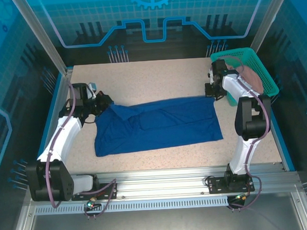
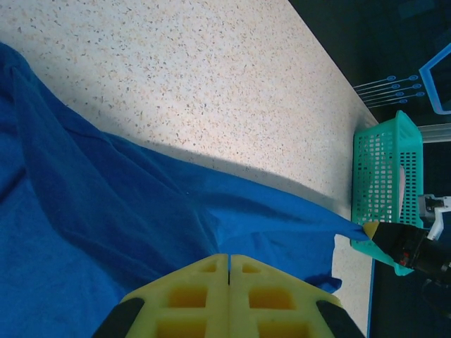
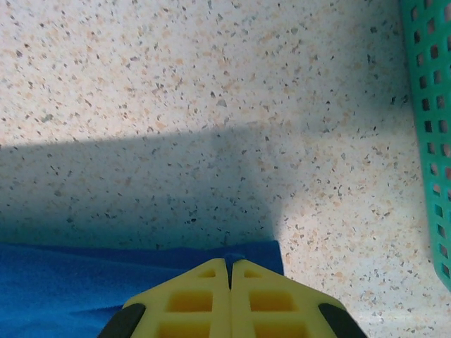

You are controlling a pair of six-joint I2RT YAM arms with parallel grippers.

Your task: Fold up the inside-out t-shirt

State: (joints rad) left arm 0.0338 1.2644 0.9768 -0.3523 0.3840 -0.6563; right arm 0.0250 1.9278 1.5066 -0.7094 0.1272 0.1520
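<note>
Top view, left side: left arm reaches in from the near left. Left hand (image 1: 102,103) sits at the 10 o'clock corner of the royal blue t-shirt (image 1: 159,126), well above the worktop (image 1: 156,76).

Left wrist view: left hand (image 2: 229,266) has its yellow fingers (image 2: 201,296) pressed together with no gap at the tips, pinching shirt cloth. T-shirt (image 2: 106,232) fans away from the tips in long folds, plain blue face showing.

Centre: t-shirt lies spread flat across the middle of the worktop, long axis running 9 to 3 o'clock. A raised crease runs along its far edge between the two hands. Near edge lies loose and slightly wavy.

Right side: right hand (image 1: 212,93) is at the shirt's 2 o'clock corner. In the left wrist view, a drawn-out point of cloth ends at the right hand (image 2: 371,229).

Right wrist view: right hand (image 3: 230,266) is pressed together, with a small nub of cloth at the tips, pinching the shirt's edge. T-shirt (image 3: 84,282) lies toward 8 o'clock.

Far right: teal mesh basket (image 1: 243,56) stands at the worktop's 2 o'clock corner, just beyond the right hand, with a pinkish-beige garment (image 1: 254,76) inside.
</note>
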